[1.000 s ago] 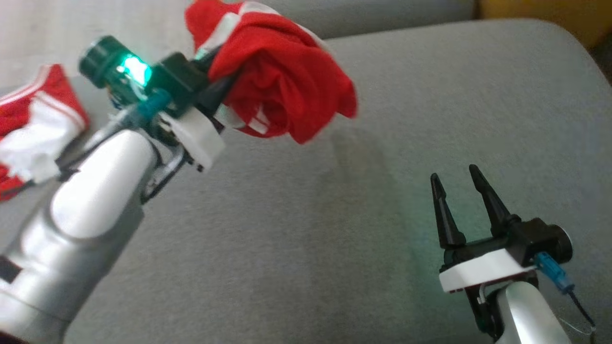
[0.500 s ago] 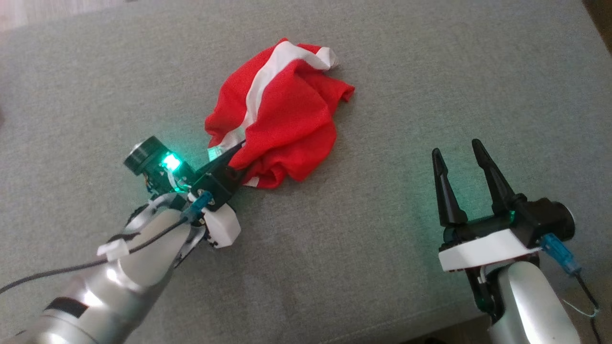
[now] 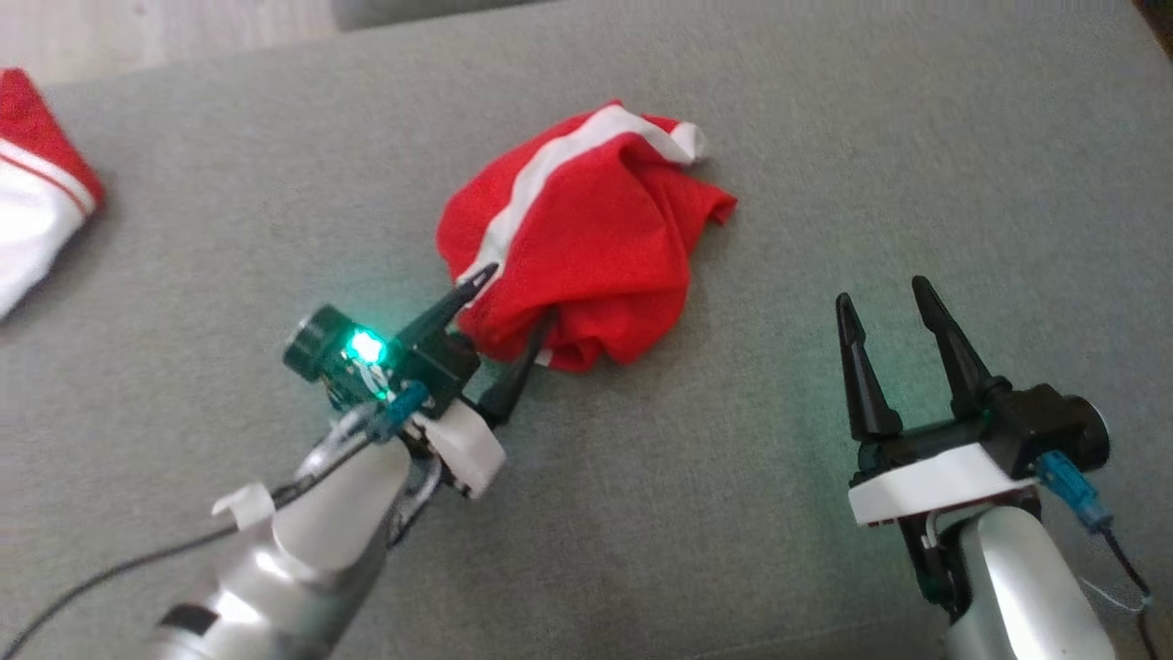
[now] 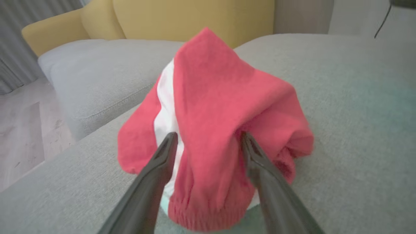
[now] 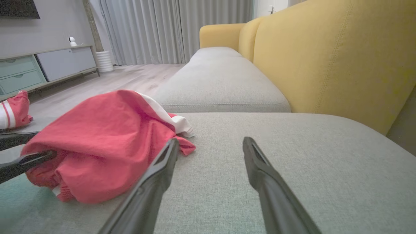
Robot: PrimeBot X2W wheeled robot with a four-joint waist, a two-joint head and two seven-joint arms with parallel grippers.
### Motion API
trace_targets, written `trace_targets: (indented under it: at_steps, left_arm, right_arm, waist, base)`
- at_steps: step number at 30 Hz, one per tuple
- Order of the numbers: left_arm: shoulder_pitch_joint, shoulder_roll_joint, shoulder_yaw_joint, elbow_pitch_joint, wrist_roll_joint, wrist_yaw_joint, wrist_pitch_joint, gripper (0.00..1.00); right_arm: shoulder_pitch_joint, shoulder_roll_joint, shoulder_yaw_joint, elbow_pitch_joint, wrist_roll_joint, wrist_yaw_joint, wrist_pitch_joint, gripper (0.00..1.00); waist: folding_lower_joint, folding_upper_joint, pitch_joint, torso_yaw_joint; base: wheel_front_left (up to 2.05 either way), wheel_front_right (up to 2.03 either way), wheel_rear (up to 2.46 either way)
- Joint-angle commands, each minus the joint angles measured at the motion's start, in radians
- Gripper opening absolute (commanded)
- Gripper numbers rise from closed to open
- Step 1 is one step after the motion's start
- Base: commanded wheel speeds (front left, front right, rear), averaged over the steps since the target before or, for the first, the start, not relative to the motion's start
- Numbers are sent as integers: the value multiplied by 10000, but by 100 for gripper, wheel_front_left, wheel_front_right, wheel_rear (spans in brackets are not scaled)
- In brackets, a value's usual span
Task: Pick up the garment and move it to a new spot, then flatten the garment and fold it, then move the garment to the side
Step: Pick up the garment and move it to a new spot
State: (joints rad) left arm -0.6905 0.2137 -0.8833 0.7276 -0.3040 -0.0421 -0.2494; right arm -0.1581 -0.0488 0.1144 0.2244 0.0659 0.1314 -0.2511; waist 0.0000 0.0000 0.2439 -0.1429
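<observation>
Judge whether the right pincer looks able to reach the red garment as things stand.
Probably yes: the right pincer stands open, with bare grey cushion between it and the garment.

Garment (image 3: 596, 247), second garment (image 3: 37, 211): two. Left end effector (image 3: 520, 293), right end effector (image 3: 880, 289): two.

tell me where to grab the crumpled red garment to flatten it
Grip the red garment by its white-banded corner at the far right, coming from the right with the right pincer. That corner sticks out free of the bunched heap, so it should pull out cleanly.
</observation>
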Motion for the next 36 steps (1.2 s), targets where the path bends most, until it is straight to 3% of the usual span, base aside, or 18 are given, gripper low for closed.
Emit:
trace_targets:
  at_steps: [1, 8, 15, 20, 29, 36]
  left_arm:
    - [16, 70, 455, -360, -146, 73, -115, 100]
    - [1599, 60, 1275, -1523, -934, 380, -121, 100]
    - [4034, 84, 2743, -3228, -1742, 1268, -123, 100]
    - [5461, 132, 3717, -4023, -1742, 1586, -123, 100]
    - [6911, -201, 5241, -4600, -1597, 1412, -123, 100]
    - [7133, -480, 5688, -4578, -1152, 1055, -123, 100]
  right_arm:
    - [-137, -15, 122, -244, -94, -7, -106, 100]
    - [385, -14, -224, -54, -292, -7, -106, 100]
    - [1206, -14, -633, 33, -250, -7, -107, 100]
    - [1539, -14, -639, -37, -160, -7, -107, 100]
    - [1880, -14, -556, 23, 38, -7, -107, 100]
    - [1991, -14, -378, 161, 150, -7, -107, 100]
  waist:
    - [0, 0, -436, 326]
    - [0, 0, -1647, 967]
    - [0, 0, -2540, 1505]
    - [0, 0, -2658, 1593]
    - [0, 0, -2766, 1643]
    - [0, 0, -2800, 1627]
  base:
    - [0, 0, 0]
    - [0, 0, 0]
    - [0, 0, 0]
    - [0, 0, 0]
    - [0, 0, 0]
    - [0, 0, 0]
